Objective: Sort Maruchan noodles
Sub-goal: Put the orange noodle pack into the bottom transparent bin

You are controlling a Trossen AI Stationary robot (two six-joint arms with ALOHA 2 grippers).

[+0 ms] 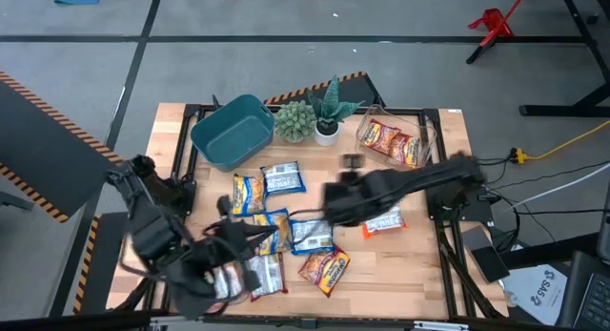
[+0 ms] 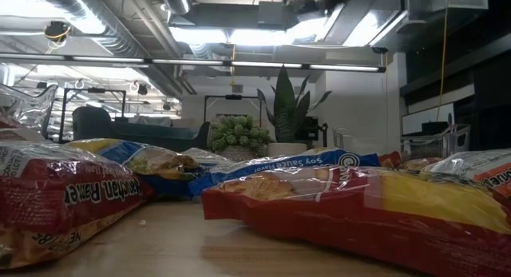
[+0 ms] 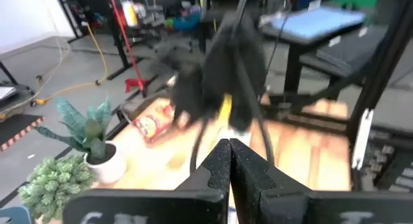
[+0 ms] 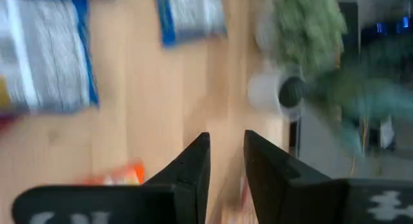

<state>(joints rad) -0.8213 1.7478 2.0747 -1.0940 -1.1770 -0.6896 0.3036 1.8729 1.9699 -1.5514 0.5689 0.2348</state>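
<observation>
Noodle packets [image 1: 286, 221] lie scattered flat over the centre and near half of the wooden table [image 1: 419, 264]. High view: two blue-edged pkts mid-table, just beside each other; more blue/yellow ones nearer the front; a red-orange pkt [image 1: 325, 268] at front centre; an orange pkt [image 1: 383, 224] to the right of the cluster, part-covered by the right arm. Two or three further red-orange pkts [image 1: 393, 143] sit inside a clear tub [image 1: 426, 133] at the far right of the table. Low view: red pkt [image 2: 351, 205] close in front, another red one at the near left edge, blue-edged pkts behind.

Right gripper [image 4: 226, 153]: above table centre, just beside the orange pkt. Fingers stand a narrow gap apart; nothing seen between them, bare wood below.

Left gripper [image 3: 230, 161]: front-left of table, over the near pkts. Fingers pressed together, nothing held.

Surroundings: teal bin [image 1: 233, 131] at far left, no pkts visible in it. Two potted plants between bin and tub: a round bushy one [image 1: 294, 121] and a spiky-leaved one in a white pot [image 1: 329, 110].
</observation>
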